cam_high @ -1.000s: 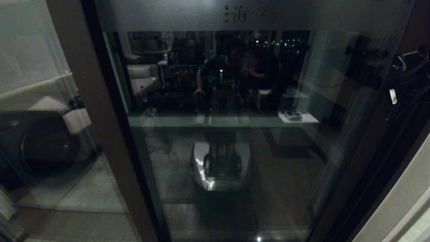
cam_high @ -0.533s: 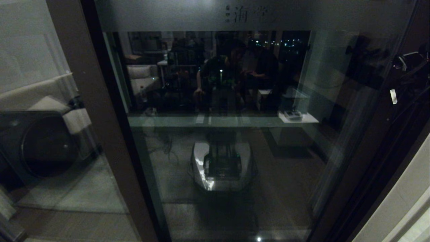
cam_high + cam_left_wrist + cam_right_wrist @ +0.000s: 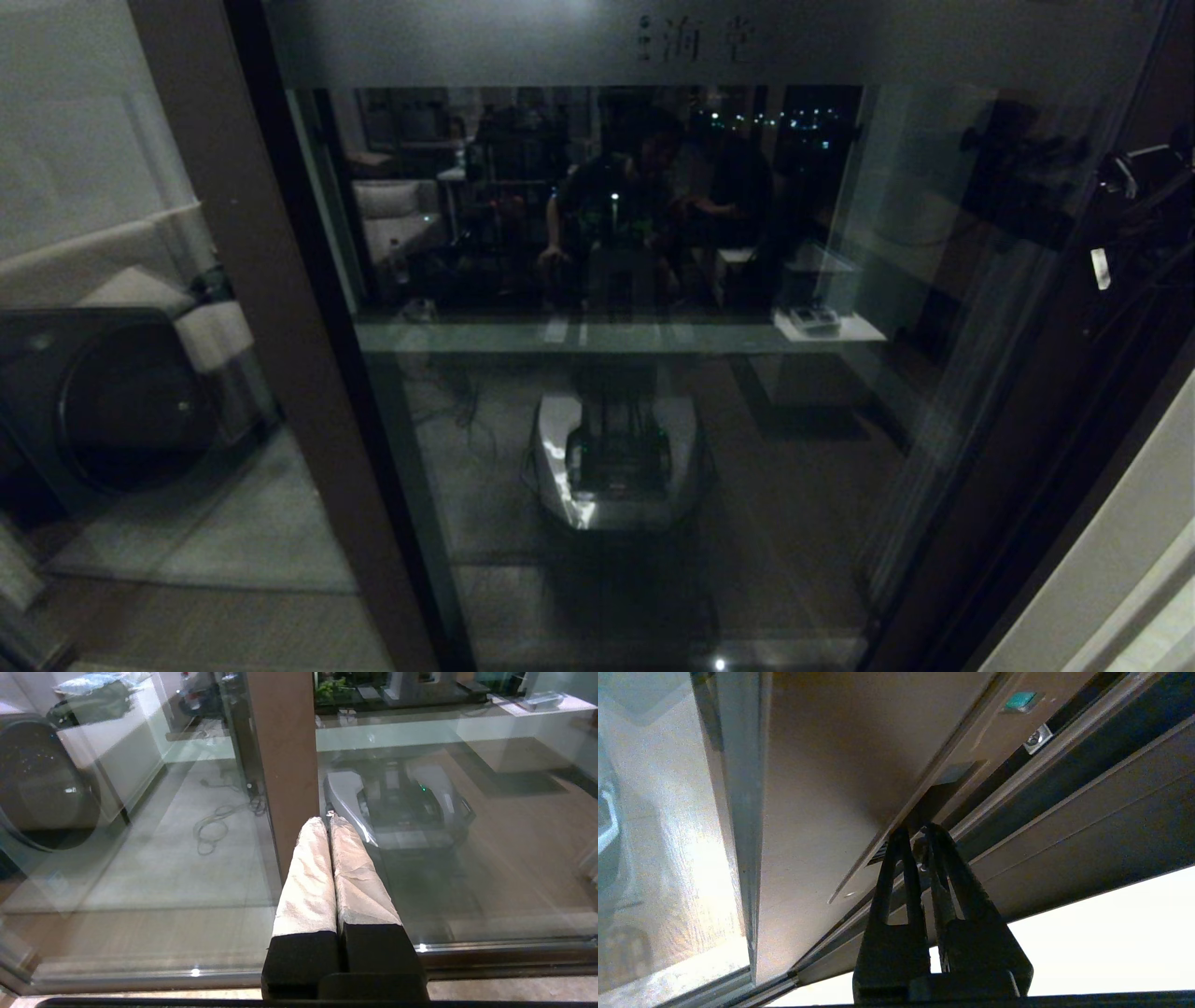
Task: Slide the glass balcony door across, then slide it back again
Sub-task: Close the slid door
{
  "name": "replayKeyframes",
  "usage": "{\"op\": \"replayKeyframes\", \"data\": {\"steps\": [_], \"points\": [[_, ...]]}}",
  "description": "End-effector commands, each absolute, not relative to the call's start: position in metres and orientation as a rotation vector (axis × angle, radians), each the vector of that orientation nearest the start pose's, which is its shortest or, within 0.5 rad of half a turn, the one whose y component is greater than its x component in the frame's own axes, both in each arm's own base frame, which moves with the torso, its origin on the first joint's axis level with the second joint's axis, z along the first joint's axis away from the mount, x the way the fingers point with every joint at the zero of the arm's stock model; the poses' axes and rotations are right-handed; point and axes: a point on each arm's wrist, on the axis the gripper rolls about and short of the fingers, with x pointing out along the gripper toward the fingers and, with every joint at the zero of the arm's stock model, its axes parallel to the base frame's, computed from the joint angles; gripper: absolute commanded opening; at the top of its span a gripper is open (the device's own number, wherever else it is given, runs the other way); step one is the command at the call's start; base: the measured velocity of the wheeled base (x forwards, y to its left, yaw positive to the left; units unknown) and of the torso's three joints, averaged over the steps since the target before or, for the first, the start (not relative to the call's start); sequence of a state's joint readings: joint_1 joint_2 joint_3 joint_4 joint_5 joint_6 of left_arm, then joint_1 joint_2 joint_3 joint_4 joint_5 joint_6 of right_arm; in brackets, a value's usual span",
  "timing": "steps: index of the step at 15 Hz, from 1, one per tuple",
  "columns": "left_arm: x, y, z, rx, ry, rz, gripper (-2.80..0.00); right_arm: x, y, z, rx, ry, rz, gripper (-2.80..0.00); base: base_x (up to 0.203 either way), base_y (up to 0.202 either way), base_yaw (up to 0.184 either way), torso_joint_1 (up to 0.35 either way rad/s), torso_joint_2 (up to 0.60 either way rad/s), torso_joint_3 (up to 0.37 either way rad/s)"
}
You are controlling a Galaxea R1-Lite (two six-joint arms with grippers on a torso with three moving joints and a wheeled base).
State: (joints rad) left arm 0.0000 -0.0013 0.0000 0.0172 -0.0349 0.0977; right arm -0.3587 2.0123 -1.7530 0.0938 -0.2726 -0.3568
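Observation:
The glass balcony door [image 3: 653, 420] fills the head view, its frosted top strip [image 3: 467, 42] printed with Chinese characters. My right arm [image 3: 1134, 173] reaches to the door's right stile [image 3: 822, 788]. There my right gripper [image 3: 916, 833] is shut, with its tips tucked into the slim black recessed handle [image 3: 934, 798]. My left gripper [image 3: 327, 820] is shut on nothing. Its white-wrapped fingers [image 3: 308, 877] point at the glass beside a brown frame upright [image 3: 285, 765]. The left gripper is out of the head view.
A dark round-fronted washing machine [image 3: 121, 401] stands behind the left glass panel. A pale wall [image 3: 1120, 560] runs down the lower right, beside the dark door frame. The floor track [image 3: 514, 952] lies under the glass. The glass reflects my base [image 3: 616, 457].
The characters on the frosted strip have shifted right, and my right arm has moved right with them. The brown upright on the left has stayed put.

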Motion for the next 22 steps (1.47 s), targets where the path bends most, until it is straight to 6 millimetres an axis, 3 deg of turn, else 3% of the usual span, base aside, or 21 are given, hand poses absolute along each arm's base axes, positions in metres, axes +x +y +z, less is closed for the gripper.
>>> {"op": "replayKeyframes", "data": {"steps": [1,22], "points": [[-0.023,-0.001,0.073,0.098,0.015,-0.036,-2.80,0.384,-0.152,0.261,-0.326,0.476,-0.555,-2.80,0.000,0.000,0.000,0.000,0.00,0.000],[-0.023,-0.001,0.073,0.098,0.015,-0.036,-2.80,0.387,-0.172,0.259,-0.320,0.458,-0.602,-2.80,0.000,0.000,0.000,0.000,0.00,0.000]]}}
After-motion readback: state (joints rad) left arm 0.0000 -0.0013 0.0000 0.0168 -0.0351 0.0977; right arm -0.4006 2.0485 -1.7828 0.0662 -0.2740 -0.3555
